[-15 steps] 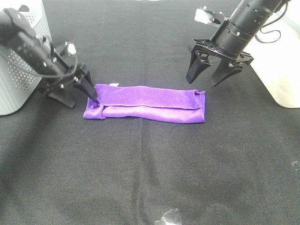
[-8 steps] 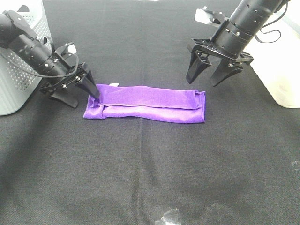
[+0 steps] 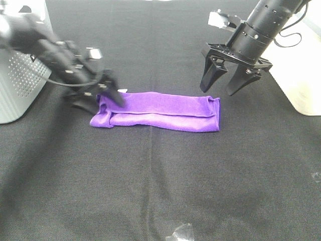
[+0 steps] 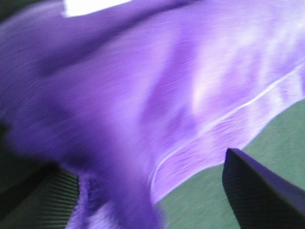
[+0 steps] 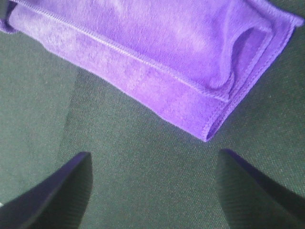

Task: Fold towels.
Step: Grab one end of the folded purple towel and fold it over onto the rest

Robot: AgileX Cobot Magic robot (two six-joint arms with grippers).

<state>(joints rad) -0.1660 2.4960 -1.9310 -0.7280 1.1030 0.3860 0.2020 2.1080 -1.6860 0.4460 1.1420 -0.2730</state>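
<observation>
The purple towel [image 3: 160, 110] lies folded into a long narrow strip on the black table, and also shows in the right wrist view [image 5: 157, 57]. Its small white tag [image 3: 122, 91] sits at the far left corner. My left gripper [image 3: 104, 98] is at the strip's left end, blurred by motion. In the left wrist view the towel [image 4: 167, 86] fills the space between the spread fingers [image 4: 257, 191], and its end looks bunched up. My right gripper [image 3: 223, 88] hangs open and empty above and just behind the strip's right end.
A grey perforated basket [image 3: 20, 75] stands at the left edge behind the left arm. A white container [image 3: 301, 75] stands at the right edge. A crumpled clear scrap [image 3: 180, 233] lies at the table's front edge.
My left gripper has swung right onto the towel's left end, and that end has lifted and bunched slightly. The right gripper has stayed where it was.
</observation>
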